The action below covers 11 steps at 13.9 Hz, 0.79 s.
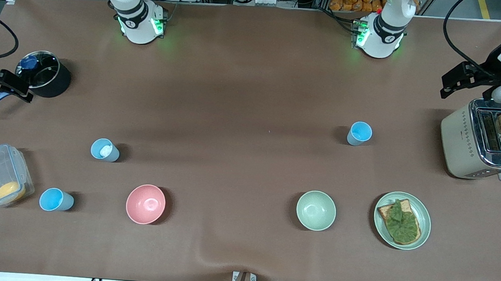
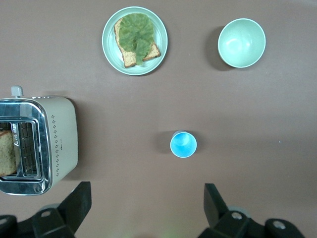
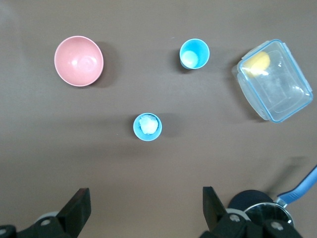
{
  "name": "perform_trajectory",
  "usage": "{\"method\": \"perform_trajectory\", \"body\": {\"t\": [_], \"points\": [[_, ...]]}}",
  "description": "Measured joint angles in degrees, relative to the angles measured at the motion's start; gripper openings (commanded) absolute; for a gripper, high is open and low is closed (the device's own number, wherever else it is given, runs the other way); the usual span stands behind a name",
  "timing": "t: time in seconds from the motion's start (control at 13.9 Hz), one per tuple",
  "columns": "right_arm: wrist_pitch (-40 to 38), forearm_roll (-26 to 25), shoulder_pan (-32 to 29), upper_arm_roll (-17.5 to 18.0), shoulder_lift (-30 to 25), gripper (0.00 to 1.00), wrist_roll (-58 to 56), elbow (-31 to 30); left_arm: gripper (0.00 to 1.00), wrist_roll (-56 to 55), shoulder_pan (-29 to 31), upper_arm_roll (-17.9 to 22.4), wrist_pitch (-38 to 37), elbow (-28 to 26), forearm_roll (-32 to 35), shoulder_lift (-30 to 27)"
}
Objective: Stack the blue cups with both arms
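Three blue cups stood upright on the brown counter (image 1: 245, 83), none stacked. One cup (image 1: 359, 133) sat toward the left arm's end, farther from the front camera than the pale green bowl (image 1: 315, 210). The left hand (image 2: 148, 208) hung in the air over the counter beside the toaster (image 1: 479, 143), fingers (image 2: 79, 201) wide apart and holding nothing; in the left wrist view the cup (image 2: 183, 144) lay well apart from them, roughly in line with the gap between them.

Two cups stood toward the right arm's end. One (image 1: 104, 150) had something white inside. The other (image 1: 55, 200) was nearer the front camera, between the clear lidded box (image 1: 1, 176) and the pink bowl (image 1: 145, 203). The right hand (image 3: 146, 210) was up over the counter beside the black pot (image 1: 43, 74), fingers (image 3: 77, 208) spread and empty; the cup with white contents (image 3: 147, 127) lay closest to it, not touching.

All cups were handleless, bright blue inside, greyer blue outside, and narrower than the bowls. A plate (image 1: 423, 223) carried toast with a green leaf. Bread stood in the toaster slot.
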Motion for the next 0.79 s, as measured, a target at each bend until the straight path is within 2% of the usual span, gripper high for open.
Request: {"method": "perform_trajectory", "body": {"t": [0.22, 0.36, 0.79], "points": [[0.98, 0.43, 0.02, 0.06, 1.47, 1.0, 0.0, -0.22, 1.0, 0.0, 0.74, 0.23, -0.16, -0.06, 0.0, 0.13], [4.62, 0.65, 0.25, 0.35, 2.66, 1.0, 0.0, -2.39, 1.0, 0.0, 1.6, 0.29, -0.22, -0.1, 0.0, 0.34], [22.33, 0.91, 3.12, 0.92, 4.35, 1.0, 0.03, -18.06, 1.0, 0.0, 2.08, 0.27, -0.23, -0.13, 0.0, 0.66]]}}
